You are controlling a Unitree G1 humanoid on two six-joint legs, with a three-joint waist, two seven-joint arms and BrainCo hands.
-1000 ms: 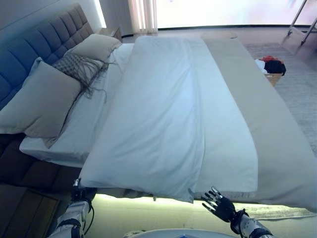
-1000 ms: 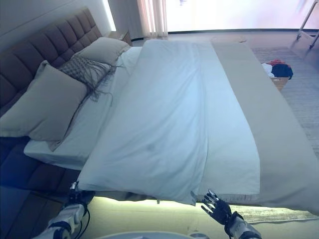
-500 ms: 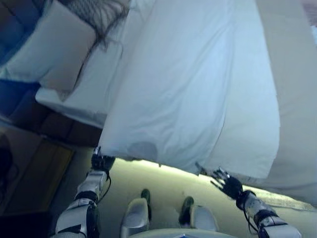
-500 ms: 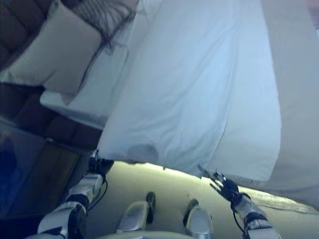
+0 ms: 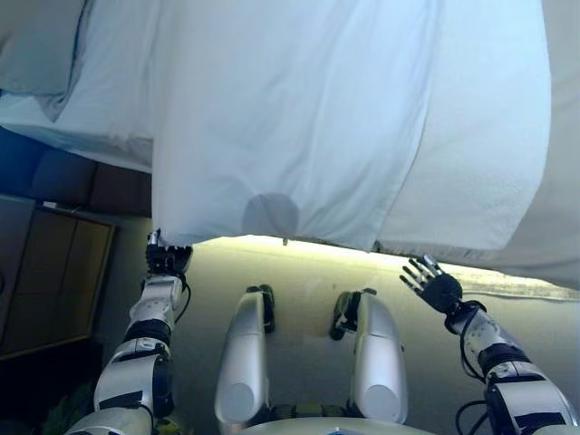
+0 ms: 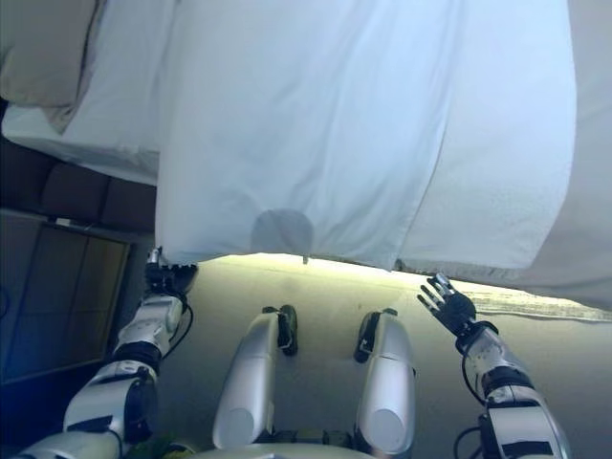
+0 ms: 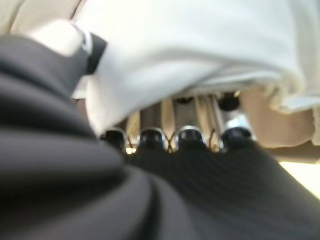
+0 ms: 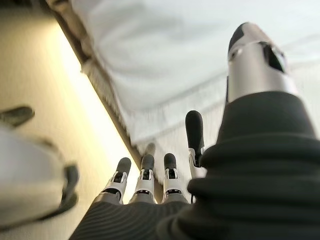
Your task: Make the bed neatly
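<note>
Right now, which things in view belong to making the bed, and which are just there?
Part of the job:
- white duvet, near edge overhanging the bedside
- beige bed cover under it
- pillow
- left hand at the duvet's corner, cloth over its fingers
- right hand, fingers spread, holding nothing

Just there:
- dark wooden bedside cabinet

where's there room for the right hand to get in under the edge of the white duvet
Bare floor lies between the open right hand and the white duvet's hanging edge: free passage there. At the duvet's other corner it is crowded: the left hand is already up against the cloth.
</note>
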